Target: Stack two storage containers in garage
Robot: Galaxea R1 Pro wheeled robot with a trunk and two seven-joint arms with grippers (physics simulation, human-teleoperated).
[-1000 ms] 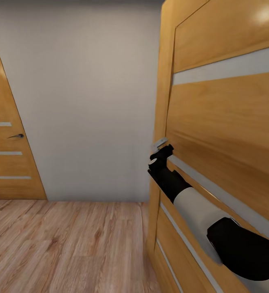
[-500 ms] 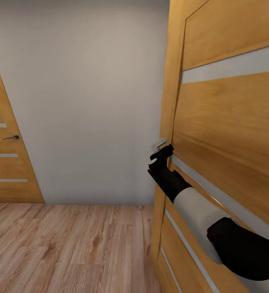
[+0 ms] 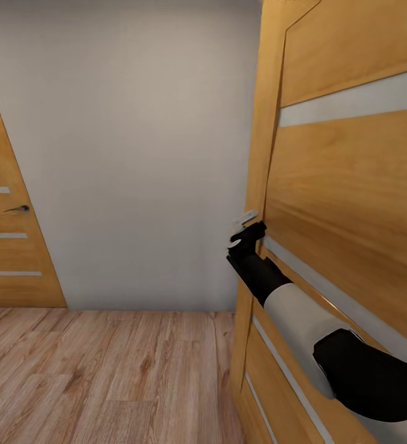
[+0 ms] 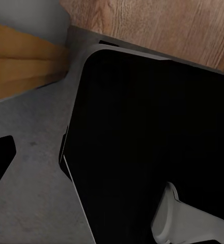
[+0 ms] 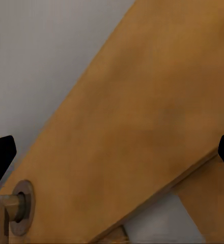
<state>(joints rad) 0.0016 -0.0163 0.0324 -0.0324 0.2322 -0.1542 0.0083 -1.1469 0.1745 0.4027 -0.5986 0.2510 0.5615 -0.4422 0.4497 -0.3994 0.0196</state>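
The right gripper (image 3: 248,229), fingers spread in the wrist view, is held against an open wooden door (image 3: 345,203) at frame right. A closed door (image 3: 9,234) is seen at left.

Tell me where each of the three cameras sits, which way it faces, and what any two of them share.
Head view: on the head, facing a grey wall and the near wooden door; right arm shows.
Left wrist view: on the left arm, facing the robot's own dark body above plank floor.
Right wrist view: on the right arm, facing the door; dark fingertips show.
Shared: head and right wrist views show that door.
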